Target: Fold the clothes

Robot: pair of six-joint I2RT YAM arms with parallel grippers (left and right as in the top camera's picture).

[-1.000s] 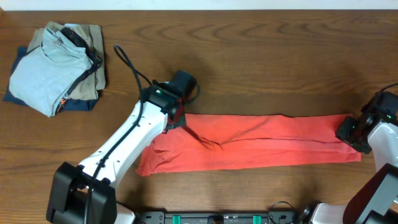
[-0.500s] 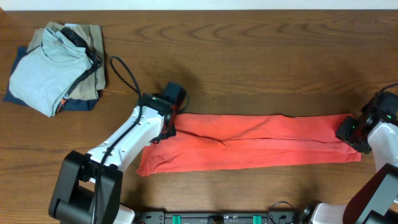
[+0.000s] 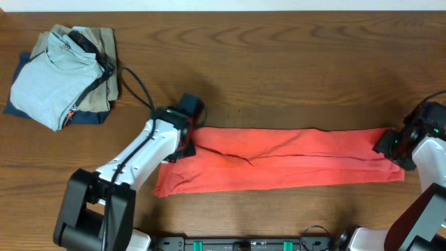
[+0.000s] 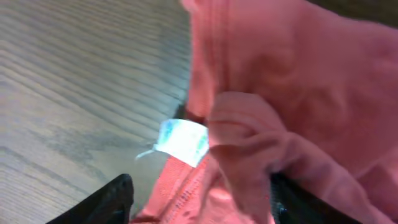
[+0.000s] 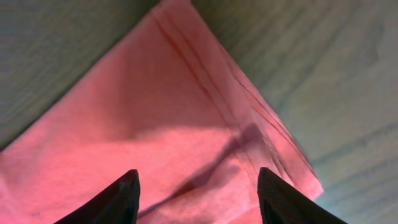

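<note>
The coral-red clothes [image 3: 279, 160] lie as one long folded strip across the table's middle. My left gripper [image 3: 189, 134] sits at the strip's upper left corner. In the left wrist view that gripper [image 4: 202, 202] is open, with bunched red cloth [image 4: 261, 124] and a white label [image 4: 183, 140] lying loose between its black fingers [image 4: 115, 200]. My right gripper [image 3: 390, 145] is at the strip's right end. Seen from the right wrist, it [image 5: 199, 198] stands open just above the cloth's corner [image 5: 186, 124], its fingertips [image 5: 121, 196] wide apart.
A pile of folded garments rests at the back left: a light blue shirt [image 3: 45, 84] on top of a tan garment [image 3: 97, 42] and something navy. The left arm's black cable [image 3: 136, 84] loops toward that pile. Bare wooden table [image 3: 293, 77] surrounds the strip.
My left gripper has carried the cloth's upper left corner leftward and down, then opened and let it go. The right gripper's jaws have widened at the right end.
</note>
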